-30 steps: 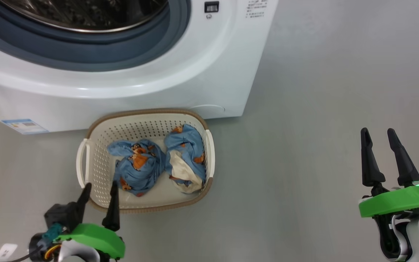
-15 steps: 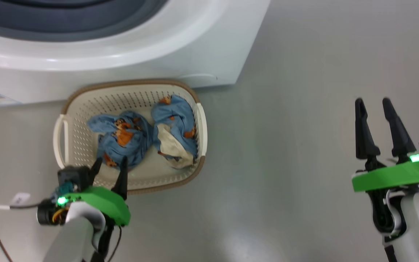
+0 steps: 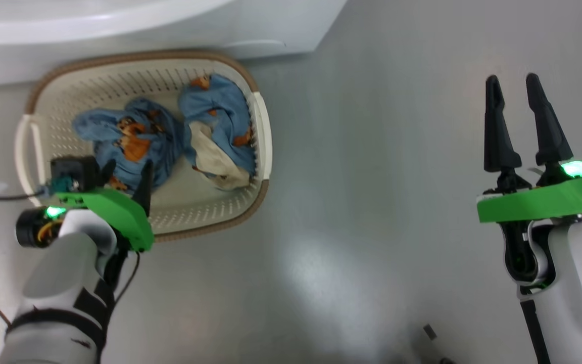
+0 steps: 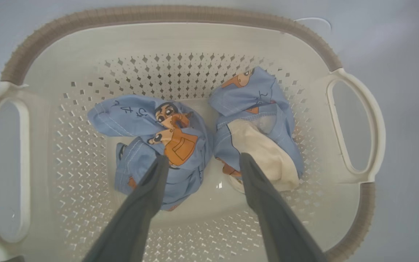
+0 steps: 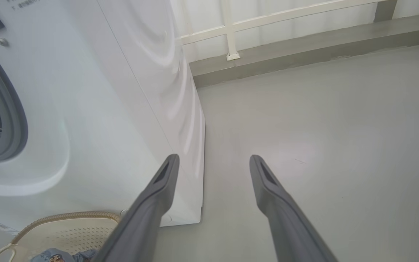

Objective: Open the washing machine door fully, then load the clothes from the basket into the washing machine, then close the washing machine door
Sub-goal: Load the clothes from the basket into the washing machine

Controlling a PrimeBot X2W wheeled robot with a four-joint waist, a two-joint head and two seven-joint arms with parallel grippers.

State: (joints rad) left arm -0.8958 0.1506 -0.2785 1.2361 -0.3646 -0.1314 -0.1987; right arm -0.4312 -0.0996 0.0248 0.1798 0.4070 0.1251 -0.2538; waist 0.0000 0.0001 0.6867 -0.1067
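In the upper left, the open left gripper (image 3: 128, 167) hangs over the clothes (image 3: 119, 136) in the basket (image 3: 134, 54), probably to grasp one bundle; the right gripper (image 3: 512, 81) is open too.

Camera layout: one high head view, two wrist views.
Head view looks steeply down from high on the grey floor (image 3: 372, 151) and basket (image 3: 262, 126). Left wrist view sits close over the same basket, facing into it. Right wrist view faces out low along the floor past the washing machine (image 5: 104, 91); the basket rim shows at its lower left.
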